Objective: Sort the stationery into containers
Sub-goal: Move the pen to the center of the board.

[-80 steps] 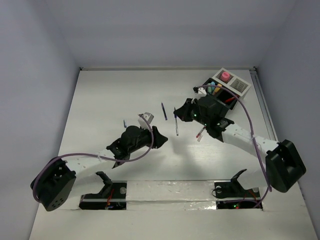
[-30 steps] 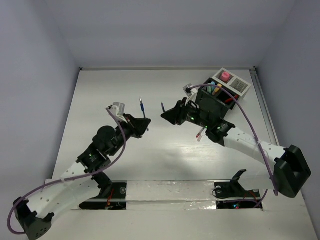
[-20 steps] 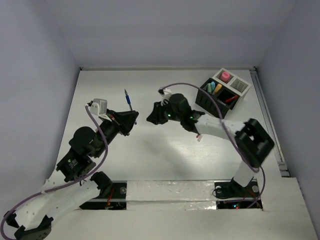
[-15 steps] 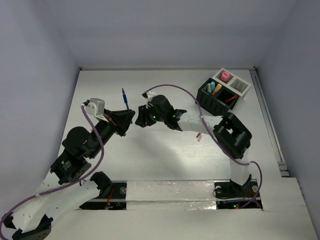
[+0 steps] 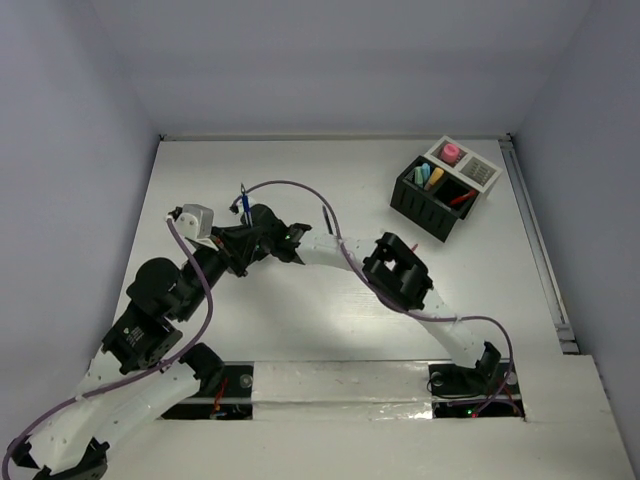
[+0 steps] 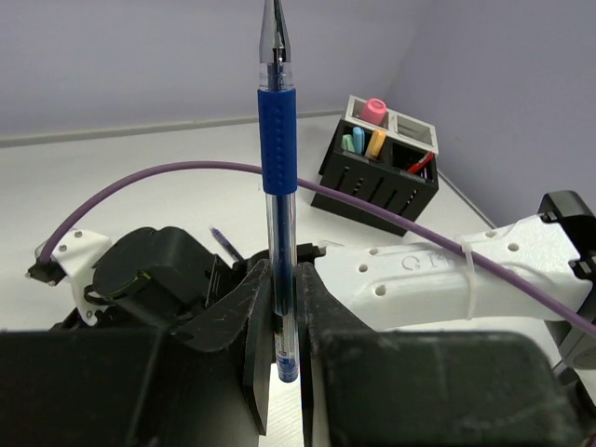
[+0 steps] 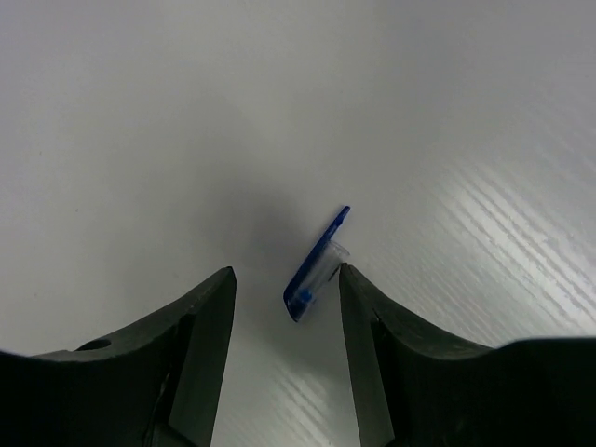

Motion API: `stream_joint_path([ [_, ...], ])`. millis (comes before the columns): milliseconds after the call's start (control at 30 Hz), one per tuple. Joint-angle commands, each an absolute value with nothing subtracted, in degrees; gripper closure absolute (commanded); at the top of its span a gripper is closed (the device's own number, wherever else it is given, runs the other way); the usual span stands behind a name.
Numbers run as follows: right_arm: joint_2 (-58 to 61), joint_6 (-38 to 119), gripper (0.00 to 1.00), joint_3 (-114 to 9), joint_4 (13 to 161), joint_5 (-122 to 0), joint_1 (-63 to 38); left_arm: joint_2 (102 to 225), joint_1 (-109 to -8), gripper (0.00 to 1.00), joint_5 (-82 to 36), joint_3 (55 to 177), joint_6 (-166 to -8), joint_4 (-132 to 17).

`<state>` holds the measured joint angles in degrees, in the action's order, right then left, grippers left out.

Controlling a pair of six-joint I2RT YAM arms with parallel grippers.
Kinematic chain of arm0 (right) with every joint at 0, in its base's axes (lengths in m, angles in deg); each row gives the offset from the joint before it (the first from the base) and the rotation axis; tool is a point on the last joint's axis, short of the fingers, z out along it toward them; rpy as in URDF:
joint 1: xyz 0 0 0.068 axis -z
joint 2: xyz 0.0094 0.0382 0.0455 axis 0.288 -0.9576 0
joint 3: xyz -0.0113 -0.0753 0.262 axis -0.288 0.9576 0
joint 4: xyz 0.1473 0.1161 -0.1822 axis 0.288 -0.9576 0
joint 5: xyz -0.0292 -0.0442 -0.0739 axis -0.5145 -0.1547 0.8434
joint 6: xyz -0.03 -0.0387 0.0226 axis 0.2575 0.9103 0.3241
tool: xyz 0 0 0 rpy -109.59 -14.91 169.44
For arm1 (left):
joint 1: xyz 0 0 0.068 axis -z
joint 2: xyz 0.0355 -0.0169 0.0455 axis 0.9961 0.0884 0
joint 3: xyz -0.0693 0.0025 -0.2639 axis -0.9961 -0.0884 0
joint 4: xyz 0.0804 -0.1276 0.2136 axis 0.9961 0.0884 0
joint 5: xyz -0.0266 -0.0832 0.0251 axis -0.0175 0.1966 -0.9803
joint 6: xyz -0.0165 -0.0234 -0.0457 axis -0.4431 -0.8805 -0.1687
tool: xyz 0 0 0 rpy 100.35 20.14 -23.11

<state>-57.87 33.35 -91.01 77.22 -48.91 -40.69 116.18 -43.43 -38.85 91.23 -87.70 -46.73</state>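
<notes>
My left gripper (image 6: 281,279) is shut on the lower end of a dark blue pen (image 6: 277,140), which stands upright with its bare tip up. From above, the pen (image 5: 243,192) sits left of centre. My right arm reaches far left, its black head close beside the left gripper. The right gripper (image 7: 285,272) is open over the table. A small blue and clear pen cap (image 7: 315,265) lies between its fingers, close to the right one. The black organizer (image 5: 425,205) with its white section (image 5: 480,172) stands far right, holding markers (image 5: 428,176), a red pen (image 5: 460,198) and a pink-capped bottle (image 5: 451,152).
The right arm's white forearm (image 5: 330,250) and elbow (image 5: 400,275) cross the middle of the table. A purple cable (image 6: 186,172) arcs over them. A thin dark blue piece (image 5: 328,220) lies on the table behind the forearm. A raised rail (image 5: 535,240) runs along the right edge.
The right arm has swung left from near the organizer until its gripper is beside the left one, and its jaws have opened wider. The left gripper has shifted left with the pen.
</notes>
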Motion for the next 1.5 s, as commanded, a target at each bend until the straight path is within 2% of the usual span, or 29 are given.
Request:
stream_joint_path([
  [0,-60.95,37.35,0.46,-96.86,70.19,-43.15,-41.79,115.55,-45.55,1.0,-35.42,90.88,-86.24,-49.68],
  [133,-63.77,42.7,0.59,-98.55,68.87,-38.14,-43.9,115.29,-48.36,1.0,-32.78,90.61,-86.06,-50.21],
  [200,-63.86,44.12,0.62,-97.23,69.92,-34.89,-44.43,115.11,-49.41,1.0,-31.81,90.35,-86.06,-50.56],
  [267,-63.16,46.23,0.7,-94.25,71.76,-33.31,-44.43,115.29,-50.82,1.0,-29.27,90.26,-86.06,-51.09],
  [300,-62.72,46.58,0.82,-93.11,72.47,-32.6,-44.43,115.38,-51.52,1.0,-28.47,90.26,-85.98,-51.35],
  [433,-55.97,50.1,0.93,-81.61,78.35,-31.02,-44.43,115.82,-52.75,1.0,-27.24,90.17,-85.97,-51.44],
  [700,-29.08,44.65,0.95,-42.18,91.98,-34.17,-44.43,117.75,-53.29,1.0,-24.69,90.17,-87.38,-52.4],
  [800,-22.21,45.96,0.94,-36.07,91.99,-35.93,-44.43,118.36,-53.29,1.0,-24.25,90.35,-87.64,-52.84],
  [900,-18.78,46.58,0.91,-31.05,93.48,-38.4,-44.43,119.15,-53.81,1.0,-24.25,90.44,-87.91,-52.84],
  [1000,-17.98,46.23,0.79,-28.85,94.1,-38.84,-44.43,119.68,-53.81,1.0,-24.33,90.26,-88.08,-52.85],
  [1033,-17.8,45.71,0.7,-28.67,94.1,-38.49,-44.43,119.94,-53.81,1.0,-24.42,90.17,-88.08,-52.85],
  [1267,-11.75,44.21,0.48,-27.62,93.13,-39.1,-44.43,120.65,-54.34,1.0,-24.68,90.08,-87.47,-52.41],
  [1467,-6.21,39.38,0.27,-25.6,93.74,-45.77,-44.43,120.12,-54.87,1.0,-24.95,89.73,-86.94,-51.97],
])
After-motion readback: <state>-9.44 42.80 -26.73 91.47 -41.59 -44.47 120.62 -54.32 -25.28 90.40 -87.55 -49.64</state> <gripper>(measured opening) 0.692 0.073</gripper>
